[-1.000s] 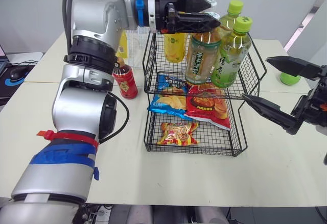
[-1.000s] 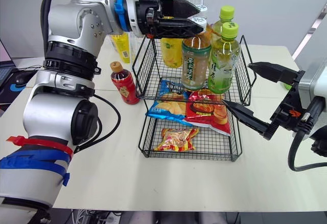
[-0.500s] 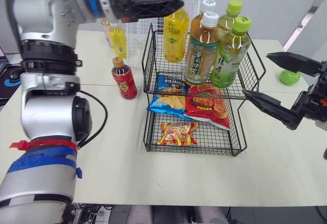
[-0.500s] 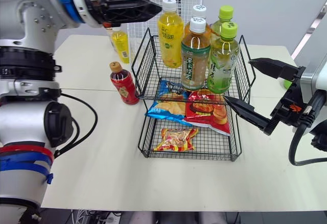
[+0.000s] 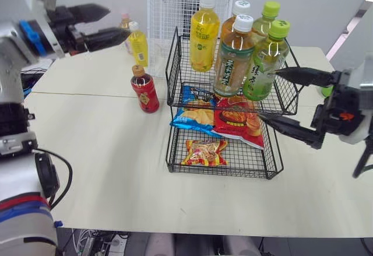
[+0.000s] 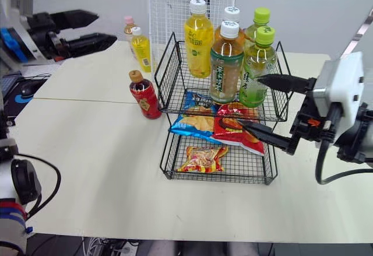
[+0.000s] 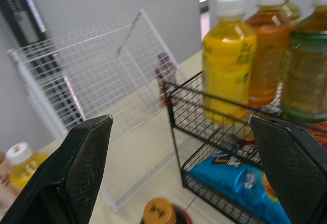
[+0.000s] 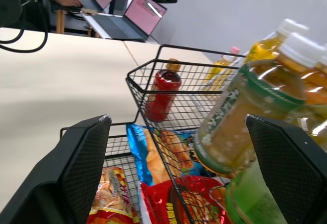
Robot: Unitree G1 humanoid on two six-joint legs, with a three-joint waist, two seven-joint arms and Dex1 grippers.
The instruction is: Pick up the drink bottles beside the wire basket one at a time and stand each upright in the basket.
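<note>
A black two-tier wire basket (image 5: 170, 75) stands mid-table. Its top tier holds several upright bottles: a yellow one (image 5: 204, 32), an amber tea (image 5: 232, 58) and green ones (image 5: 263, 63). Left of the basket stand a red bottle (image 5: 144, 88), a small yellow bottle (image 5: 138, 44) and a pink-capped bottle (image 5: 124, 25). My left gripper (image 5: 118, 21) is open and empty, out at the far left beside the small yellow bottle. My right gripper (image 5: 268, 94) is open and empty at the basket's right side, level with the top tier. The right wrist view shows the red bottle (image 8: 163, 94) through the wires.
A white wire rack (image 5: 189, 11) stands behind the basket. Snack bags fill the lower tiers: a blue one (image 5: 195, 110), a red one (image 5: 239, 119) and a small one (image 5: 204, 151). Laptops (image 8: 145, 12) sit beyond the table's left end.
My left gripper has drawn back from above the basket to the far left, leaving the amber tea standing in the top tier. My right gripper has edged closer to the basket.
</note>
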